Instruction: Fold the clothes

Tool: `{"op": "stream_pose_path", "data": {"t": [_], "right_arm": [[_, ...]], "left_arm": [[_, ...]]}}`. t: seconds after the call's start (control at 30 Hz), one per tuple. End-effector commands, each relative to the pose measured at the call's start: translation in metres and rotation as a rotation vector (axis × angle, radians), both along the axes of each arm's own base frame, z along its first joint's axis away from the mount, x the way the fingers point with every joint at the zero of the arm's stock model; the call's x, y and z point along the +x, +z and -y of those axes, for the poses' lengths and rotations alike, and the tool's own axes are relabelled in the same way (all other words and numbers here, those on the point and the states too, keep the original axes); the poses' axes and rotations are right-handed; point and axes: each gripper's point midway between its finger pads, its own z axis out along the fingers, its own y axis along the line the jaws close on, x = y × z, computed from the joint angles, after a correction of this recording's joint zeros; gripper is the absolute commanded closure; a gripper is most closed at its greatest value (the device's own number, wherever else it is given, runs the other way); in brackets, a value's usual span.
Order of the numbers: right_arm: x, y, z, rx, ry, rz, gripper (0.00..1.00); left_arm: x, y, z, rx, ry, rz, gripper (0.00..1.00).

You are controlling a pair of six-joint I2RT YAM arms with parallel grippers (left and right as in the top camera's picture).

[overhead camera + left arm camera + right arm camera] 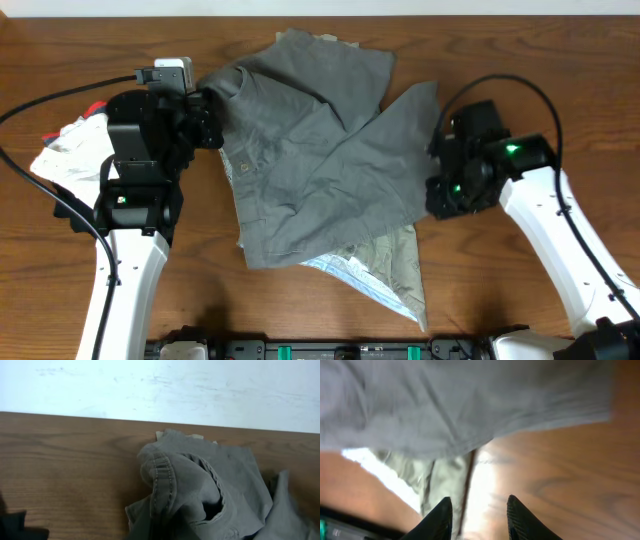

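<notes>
The grey shorts (310, 160) lie spread and wrinkled across the middle of the table. A pale beige garment (385, 265) lies under them and sticks out at the front right. My left gripper (205, 112) is at the shorts' left edge. In the left wrist view the waistband (162, 485) bunches up toward the camera and hides the fingers, which seem shut on it. My right gripper (438, 188) is at the shorts' right edge. In the right wrist view its fingers (479, 510) are open and empty, above the beige garment's edge (432, 480) and bare wood, with the shorts (460, 405) just beyond.
A crumpled white cloth (62, 150) with a bit of red lies at the far left beside my left arm. A black rail (340, 350) runs along the table's front edge. A white wall (160, 385) stands behind the table's far edge.
</notes>
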Motion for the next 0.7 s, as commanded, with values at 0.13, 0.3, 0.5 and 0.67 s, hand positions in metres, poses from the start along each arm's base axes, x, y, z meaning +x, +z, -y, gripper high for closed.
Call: {"op": "stream_pose_path", "data": {"t": [0.13, 0.3, 0.5, 0.67], "right_arm": [[-0.045, -0.035, -0.03, 0.082, 0.098, -0.122, 0.63], [-0.063, -0.055, -0.034, 0.067, 0.102, -0.162, 0.6], [-0.069, -0.076, -0.034, 0.066, 0.062, -0.167, 0.55], [-0.075, -0.095, -0.032, 0.069, 0.023, -0.168, 0.5]], "left_arm": [[0.0, 0.008, 0.001, -0.013, -0.006, 0.019, 0.94], [0.0, 0.008, 0.001, -0.013, -0.006, 0.019, 0.95], [0.0, 0.008, 0.001, -0.013, -0.006, 0.018, 0.94], [0.0, 0.008, 0.001, -0.013, -0.006, 0.018, 0.94]]}}
